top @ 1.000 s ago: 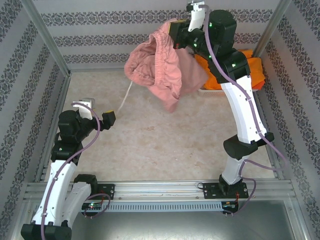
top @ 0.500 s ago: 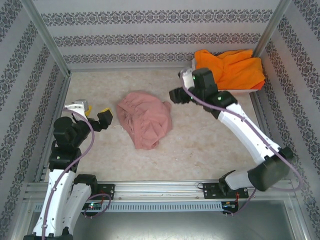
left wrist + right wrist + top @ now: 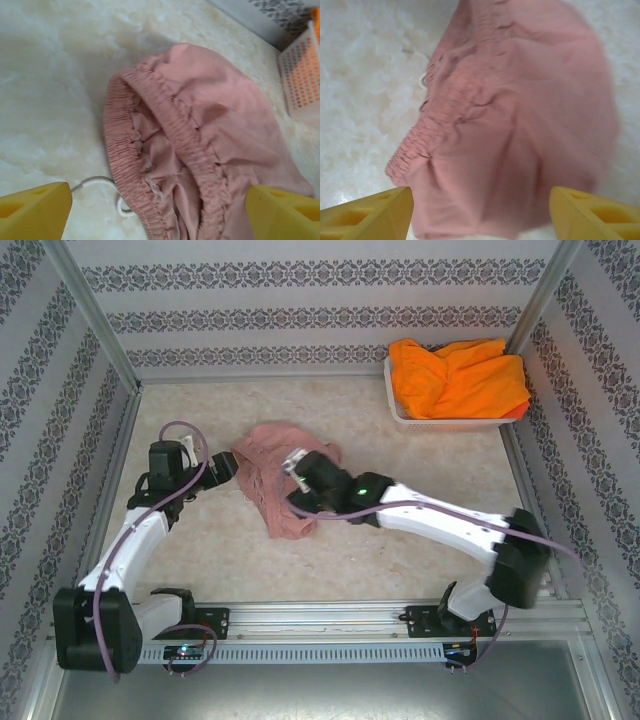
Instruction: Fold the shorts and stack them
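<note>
The dusty pink shorts [image 3: 283, 520] lie crumpled on the table left of centre, their elastic waistband [image 3: 125, 165] gaping toward the left arm and a white drawstring [image 3: 97, 181] trailing out. My left gripper [image 3: 224, 472] is at the shorts' left edge, open, its yellow fingers [image 3: 35, 212] in the air above the waistband [image 3: 160, 220]. My right gripper [image 3: 298, 486] hovers low over the middle of the pink shorts [image 3: 520, 100], open [image 3: 480, 220], with cloth below its fingers [image 3: 595, 215] and nothing clamped. Bright orange shorts [image 3: 458, 380] are heaped in the basket at the back right.
A white lattice basket [image 3: 440, 424] stands in the back right corner against the metal post. Patterned walls close the table on three sides. Bare marbled tabletop [image 3: 400, 465] lies to the right of and in front of the pink shorts.
The right gripper let go of the pink shorts, which dropped from the air onto the table, then swung down low over them. The left gripper came down and turned.
</note>
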Robot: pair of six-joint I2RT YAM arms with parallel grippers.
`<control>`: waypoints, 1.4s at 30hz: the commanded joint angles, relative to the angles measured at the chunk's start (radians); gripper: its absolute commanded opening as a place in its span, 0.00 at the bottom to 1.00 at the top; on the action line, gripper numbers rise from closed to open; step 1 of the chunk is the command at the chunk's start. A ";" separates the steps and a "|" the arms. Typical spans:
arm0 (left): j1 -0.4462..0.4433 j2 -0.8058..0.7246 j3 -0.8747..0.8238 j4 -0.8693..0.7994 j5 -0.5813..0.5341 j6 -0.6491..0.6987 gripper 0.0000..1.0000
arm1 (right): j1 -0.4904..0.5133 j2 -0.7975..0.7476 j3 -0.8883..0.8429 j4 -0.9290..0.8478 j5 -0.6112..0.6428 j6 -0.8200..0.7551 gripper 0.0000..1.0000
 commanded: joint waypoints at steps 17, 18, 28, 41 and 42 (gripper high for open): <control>0.094 0.613 0.269 0.345 0.255 -0.191 0.83 | 0.215 0.392 0.171 -0.120 0.144 0.063 0.80; 0.093 0.638 0.281 0.350 0.270 -0.194 0.80 | 0.214 0.402 0.177 -0.129 0.162 0.070 0.81; 0.064 0.747 0.322 0.410 0.323 -0.240 0.54 | 0.190 0.517 0.249 -0.232 0.292 0.128 0.80; 0.056 0.682 0.350 0.353 0.312 -0.225 0.06 | 0.163 0.480 0.246 -0.216 0.309 0.153 0.12; 0.057 0.666 0.362 0.327 0.304 -0.211 0.04 | 0.162 0.460 0.240 -0.207 0.300 0.149 0.10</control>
